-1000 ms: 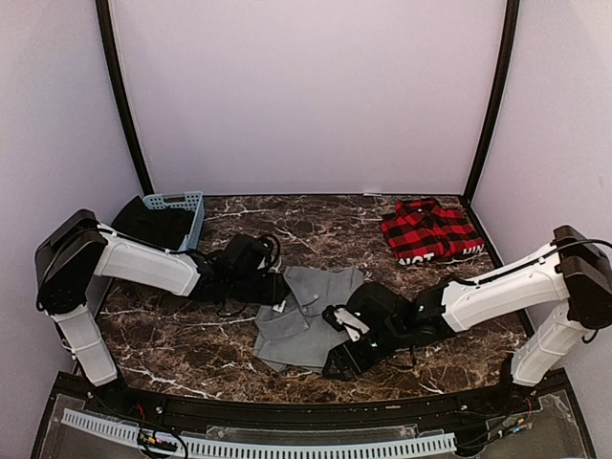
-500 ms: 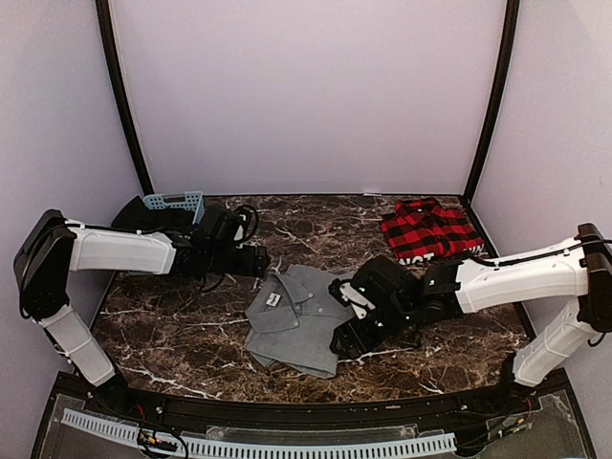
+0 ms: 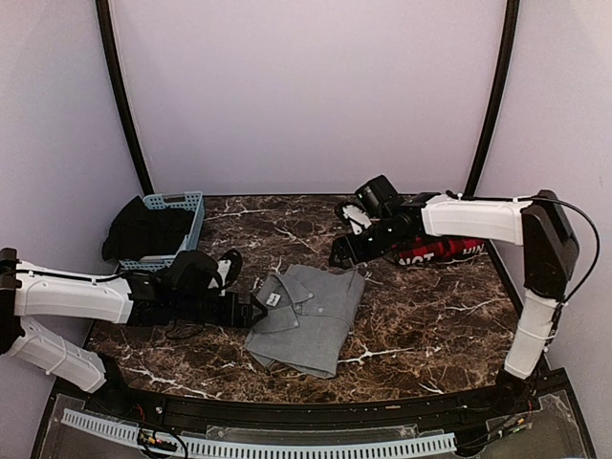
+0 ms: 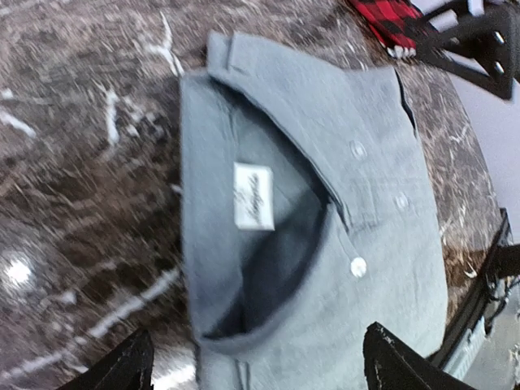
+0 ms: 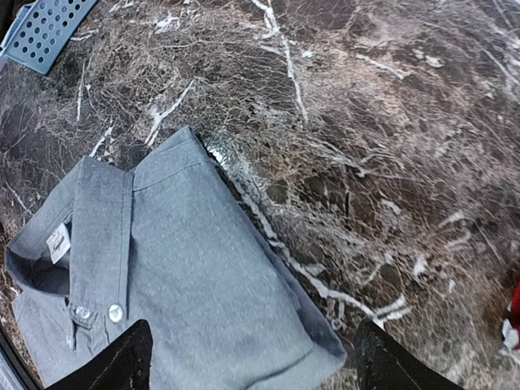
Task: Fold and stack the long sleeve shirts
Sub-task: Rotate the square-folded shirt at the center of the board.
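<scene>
Top external — left hand (image 3: 251,308) outstretched low, right hand (image 3: 338,258) reaching far, both apparently wide.

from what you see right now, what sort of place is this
Probably a robot test booth: plain walls framed by black posts, two arms at a marble-patterned table, and a slotted cable duct along its near edge.

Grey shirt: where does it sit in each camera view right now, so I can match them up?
Top external: grey shirt lies folded at the centre of the table, toward the near edge.
Left wrist: grey shirt fills the frame's middle and right.
Right wrist: grey shirt fills the lower left.
Shared landmark: the white neck label inside its collar.
</scene>
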Controlling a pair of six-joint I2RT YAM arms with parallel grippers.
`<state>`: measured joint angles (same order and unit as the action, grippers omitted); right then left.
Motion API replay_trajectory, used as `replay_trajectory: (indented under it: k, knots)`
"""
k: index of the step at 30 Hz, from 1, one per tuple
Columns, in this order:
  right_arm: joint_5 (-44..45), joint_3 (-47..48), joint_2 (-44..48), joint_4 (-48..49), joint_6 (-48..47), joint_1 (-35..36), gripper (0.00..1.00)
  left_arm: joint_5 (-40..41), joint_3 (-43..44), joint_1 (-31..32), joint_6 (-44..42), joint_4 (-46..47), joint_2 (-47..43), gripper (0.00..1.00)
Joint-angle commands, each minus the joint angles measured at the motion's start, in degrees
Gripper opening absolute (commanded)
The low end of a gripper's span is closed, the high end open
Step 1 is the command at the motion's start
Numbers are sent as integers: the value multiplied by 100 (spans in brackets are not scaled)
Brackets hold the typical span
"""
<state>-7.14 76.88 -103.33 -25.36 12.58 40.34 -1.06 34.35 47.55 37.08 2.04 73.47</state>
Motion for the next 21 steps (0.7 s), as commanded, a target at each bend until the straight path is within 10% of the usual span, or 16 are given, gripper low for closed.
replay_trajectory:
  k: [1,21]
  knots:
    - [-637,599,-785,-334,-517,-134,82,-348,-476,483,1021,378,-209,87]
    - [-1745,-2570,629,1402,688,-160,75,1546,98,1103,1244,-889,761,83]
